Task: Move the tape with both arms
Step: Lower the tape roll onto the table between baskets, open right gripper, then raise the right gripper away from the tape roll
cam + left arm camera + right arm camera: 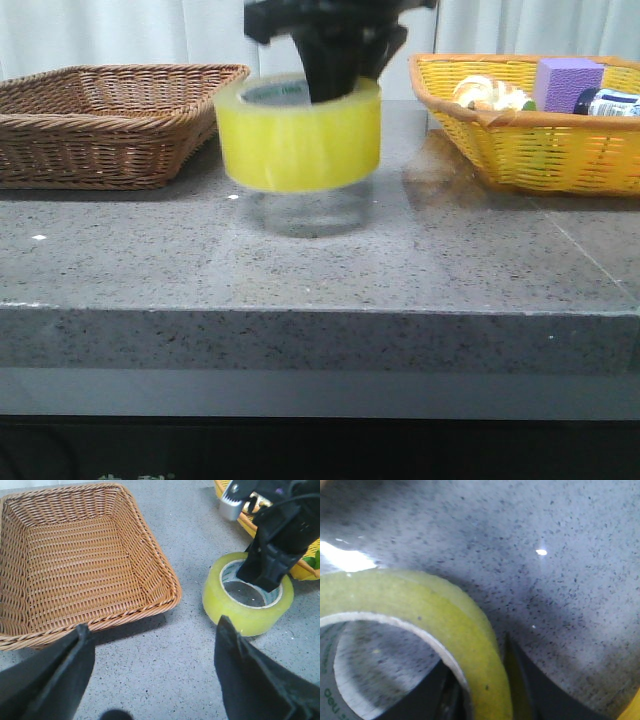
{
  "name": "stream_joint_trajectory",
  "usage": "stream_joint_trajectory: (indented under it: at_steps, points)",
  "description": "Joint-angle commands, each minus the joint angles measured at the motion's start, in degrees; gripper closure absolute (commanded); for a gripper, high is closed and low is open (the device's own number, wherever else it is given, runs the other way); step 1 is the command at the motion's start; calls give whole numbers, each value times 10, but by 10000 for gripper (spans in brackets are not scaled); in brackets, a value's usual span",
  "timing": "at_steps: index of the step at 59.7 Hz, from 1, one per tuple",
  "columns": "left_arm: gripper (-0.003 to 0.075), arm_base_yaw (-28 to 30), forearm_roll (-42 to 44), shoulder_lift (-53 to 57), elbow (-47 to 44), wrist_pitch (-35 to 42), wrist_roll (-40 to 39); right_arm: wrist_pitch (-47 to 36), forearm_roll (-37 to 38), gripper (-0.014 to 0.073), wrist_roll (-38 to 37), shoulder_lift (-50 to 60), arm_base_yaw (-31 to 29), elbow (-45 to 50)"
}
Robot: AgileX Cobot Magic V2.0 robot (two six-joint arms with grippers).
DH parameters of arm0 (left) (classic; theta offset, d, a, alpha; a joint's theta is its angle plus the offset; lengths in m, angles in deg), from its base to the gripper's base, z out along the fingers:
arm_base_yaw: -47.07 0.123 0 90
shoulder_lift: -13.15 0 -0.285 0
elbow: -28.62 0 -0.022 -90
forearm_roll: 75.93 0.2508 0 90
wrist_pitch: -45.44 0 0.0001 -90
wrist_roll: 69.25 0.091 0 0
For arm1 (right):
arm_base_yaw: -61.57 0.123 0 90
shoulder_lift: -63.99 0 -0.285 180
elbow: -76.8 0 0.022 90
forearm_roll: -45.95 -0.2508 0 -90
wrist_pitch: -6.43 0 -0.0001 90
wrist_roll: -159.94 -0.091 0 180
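Tape [300, 145] is clamped by the right end effector [335, 75], one finger inside the core and one outside the wall, and appears raised just above the grey bench [300, 270], between the brown wicker basket [100, 120] and the yellow basket [540, 140]. Left end effector [150, 680] hangs spread wide, holding nothing, near the brown basket.

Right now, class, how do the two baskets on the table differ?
The brown basket sits on the left; the yellow basket sits on the right. The brown basket looks empty in the left wrist view, while the yellow basket holds a purple block and other items. The brown one is a darker, natural wicker colour; the yellow one is bright. Both are woven, open-topped and rest on the grey table.
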Motion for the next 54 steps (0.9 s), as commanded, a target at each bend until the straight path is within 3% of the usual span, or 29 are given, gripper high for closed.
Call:
stream_joint_trajectory:
  at_steps: [1, 21, 37, 46, 54]
  points:
    - [227, -5, -6, 0, 20, 44, 1, -28, 27, 412, 7, 26, -2, -21]
    - [227, -5, -6, 0, 20, 44, 1, -21, 40, 403, 8, -2, -2, -21]
    - [227, -5, -6, 0, 20, 44, 1, -9, 45, 127, 1, -2, -2, -36]
    - [227, -5, -6, 0, 20, 44, 1, 9, 37, 127, 1, 8, -2, -70]
    - [227, -5, -6, 0, 20, 44, 1, -1, -14, 127, 1, 56, -8, -70]
